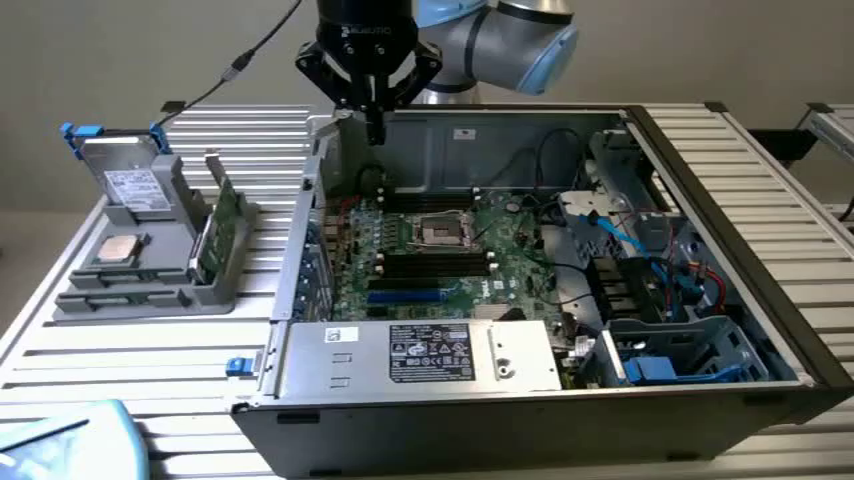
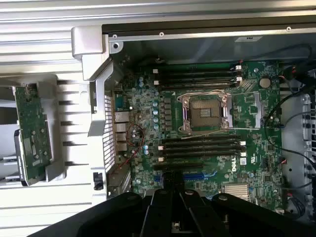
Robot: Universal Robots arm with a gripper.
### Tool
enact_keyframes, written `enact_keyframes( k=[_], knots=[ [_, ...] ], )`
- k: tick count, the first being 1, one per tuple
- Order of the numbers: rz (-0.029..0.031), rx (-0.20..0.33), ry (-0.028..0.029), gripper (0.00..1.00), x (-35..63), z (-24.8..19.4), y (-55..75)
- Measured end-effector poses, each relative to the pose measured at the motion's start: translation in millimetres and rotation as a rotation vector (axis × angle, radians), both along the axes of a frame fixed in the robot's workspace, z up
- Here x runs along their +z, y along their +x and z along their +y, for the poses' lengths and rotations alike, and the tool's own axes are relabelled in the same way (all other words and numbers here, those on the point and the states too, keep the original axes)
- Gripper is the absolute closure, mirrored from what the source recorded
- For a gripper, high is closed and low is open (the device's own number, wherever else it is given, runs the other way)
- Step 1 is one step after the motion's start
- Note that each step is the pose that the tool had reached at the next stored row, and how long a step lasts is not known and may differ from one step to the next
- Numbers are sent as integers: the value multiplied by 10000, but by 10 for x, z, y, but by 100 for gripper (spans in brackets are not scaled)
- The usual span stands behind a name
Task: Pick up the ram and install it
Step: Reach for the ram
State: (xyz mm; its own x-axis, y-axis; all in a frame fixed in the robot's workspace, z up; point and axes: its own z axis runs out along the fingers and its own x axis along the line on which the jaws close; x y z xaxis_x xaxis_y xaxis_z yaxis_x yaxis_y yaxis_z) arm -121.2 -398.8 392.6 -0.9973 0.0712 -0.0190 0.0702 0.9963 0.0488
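Above the case (image 1: 534, 135), near its far corner: gripper (image 1: 376, 130), pressed together on nothing. The ram isn't plain to see: probably low in the grey plastic tray (image 1: 127, 300), by the slatted metal desk's (image 1: 160, 350) edge at the exterior view's left. Likely light, stiff, brittle. Best pinched across the flat faces at mid-length, clear of the contact edge.

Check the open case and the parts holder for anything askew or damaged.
Nothing stands out. The motherboard lies flat in the open case, its long dark slots empty, with no visible damage. The green card stands on edge in the grey holder.
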Motion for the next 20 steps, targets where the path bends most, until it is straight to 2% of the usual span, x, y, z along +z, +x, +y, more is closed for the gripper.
enact_keyframes(
  k=[7,10,13,17,20],
  knots=[
    [0,0,0,89,0,0,0],
    [17,0,0,89,1,2,-103],
    [107,1,10,89,0,4,-242],
    [292,1,10,89,-8,8,-423],
    [365,1,11,89,-26,13,-559]
  ],
)
